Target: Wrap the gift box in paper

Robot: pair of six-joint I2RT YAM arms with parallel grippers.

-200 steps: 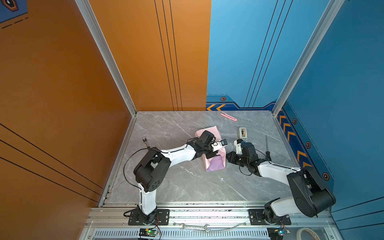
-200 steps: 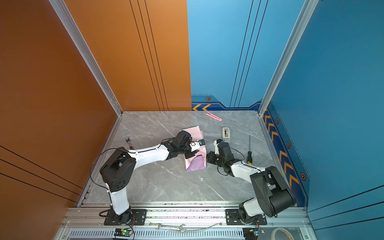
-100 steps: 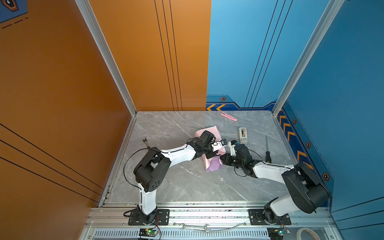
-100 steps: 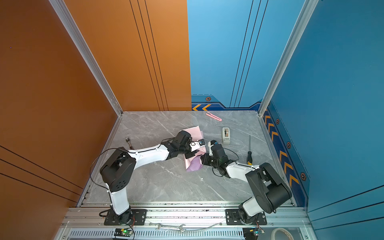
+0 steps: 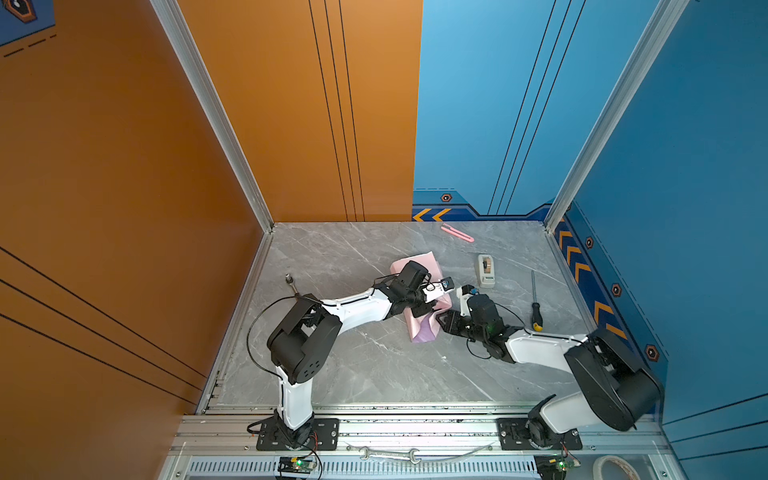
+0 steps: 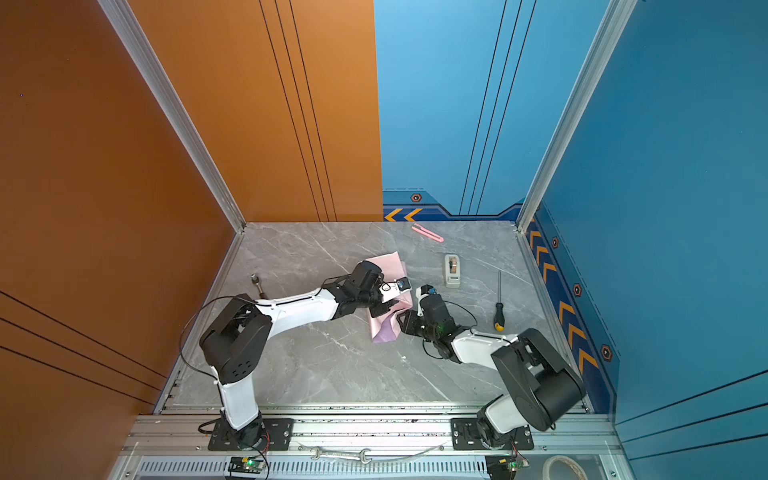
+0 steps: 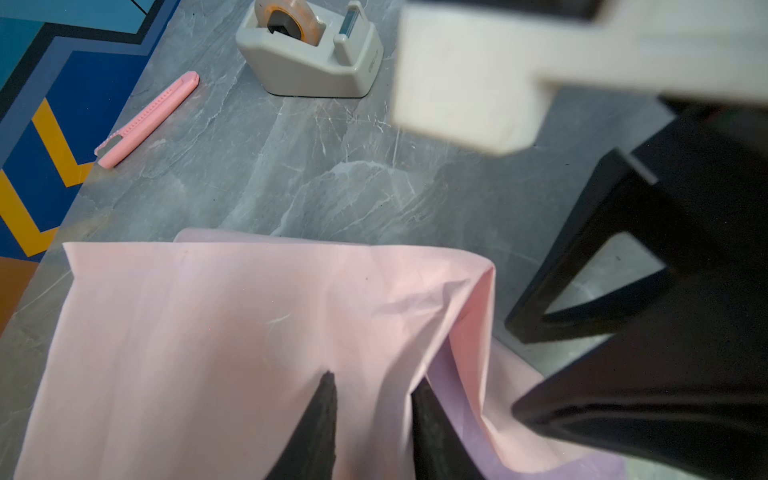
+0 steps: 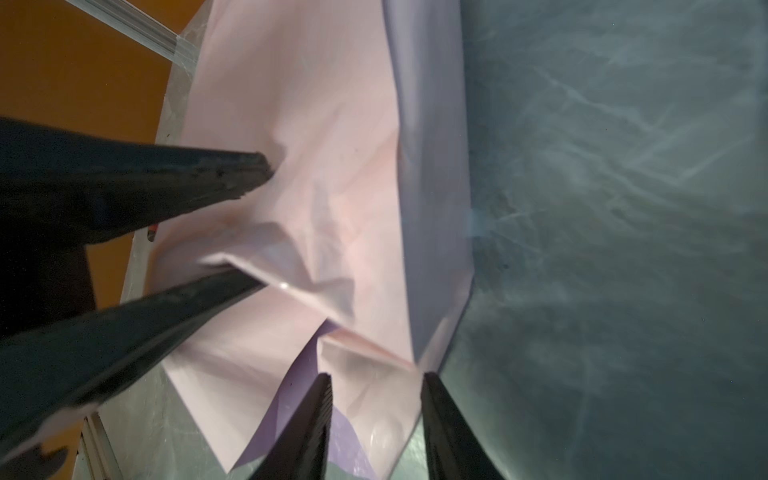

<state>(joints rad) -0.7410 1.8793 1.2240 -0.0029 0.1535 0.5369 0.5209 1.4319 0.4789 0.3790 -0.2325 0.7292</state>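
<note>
The paper (image 5: pixel 424 329) (image 6: pixel 385 330) lies folded over at the table's middle, pale pink on top with lilac showing at the near edge. The gift box is hidden under it. My left gripper (image 5: pixel 429 308) (image 7: pixel 374 378) reaches in from the left and is shut on a raised fold of the pink paper (image 7: pixel 232 332); its fingers (image 8: pixel 232 174) show with crumpled paper between them. My right gripper (image 5: pixel 443 322) (image 8: pixel 378 376) sits at the paper's near right edge, jaws apart, with a loose corner of the paper (image 8: pixel 365 399) lying between the fingertips, not pinched.
A beige tape dispenser (image 5: pixel 486 270) (image 7: pixel 311 54) stands behind the right gripper. A pink cutter (image 5: pixel 457 232) (image 7: pixel 145 120) lies near the back wall. A screwdriver (image 5: pixel 535 303) lies to the right and a small tool (image 5: pixel 291 282) by the left wall.
My right gripper has moved left up to the paper's edge and its jaws have parted. The left gripper has stayed put on the paper.
</note>
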